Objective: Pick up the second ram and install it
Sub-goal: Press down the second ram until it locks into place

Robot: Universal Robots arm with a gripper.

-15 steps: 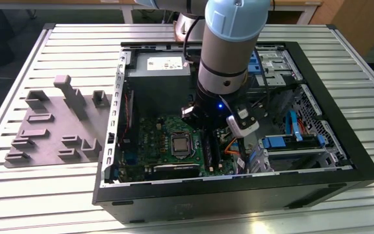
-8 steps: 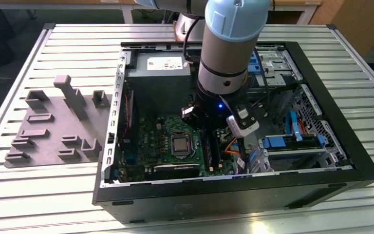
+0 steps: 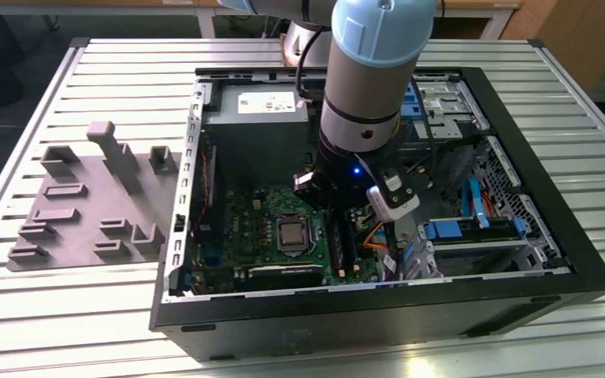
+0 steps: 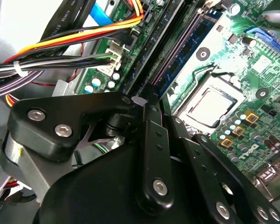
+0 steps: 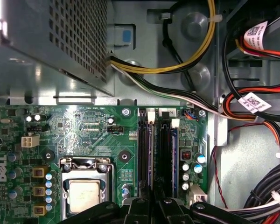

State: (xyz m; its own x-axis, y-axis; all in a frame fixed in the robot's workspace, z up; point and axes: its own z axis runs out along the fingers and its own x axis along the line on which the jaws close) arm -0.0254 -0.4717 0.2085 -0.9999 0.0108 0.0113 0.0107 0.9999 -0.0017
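My gripper (image 3: 336, 235) reaches down inside the open computer case (image 3: 554, 260), over the long black memory slots (image 5: 147, 154) of the green motherboard (image 5: 79, 130). In the second wrist view its black fingers (image 4: 151, 135) are drawn together at the near end of the slots (image 4: 177, 46). I cannot tell whether anything is between them. A blue-green ram stick (image 5: 174, 149) stands on edge in the slot farthest from the processor, also seen as the ram stick (image 4: 184, 63) beside a bare slot. Whether this is the second ram I cannot tell. The gripper (image 5: 153, 201) lines up with the neighbouring slots.
A grey fixture block (image 3: 82, 197) lies on the slatted table at the exterior view's left. Inside the case are the power supply (image 3: 255, 118), the processor socket (image 5: 86, 191), thick cable bundles (image 4: 60, 51) and a drive cage (image 3: 471, 232) close to the gripper.
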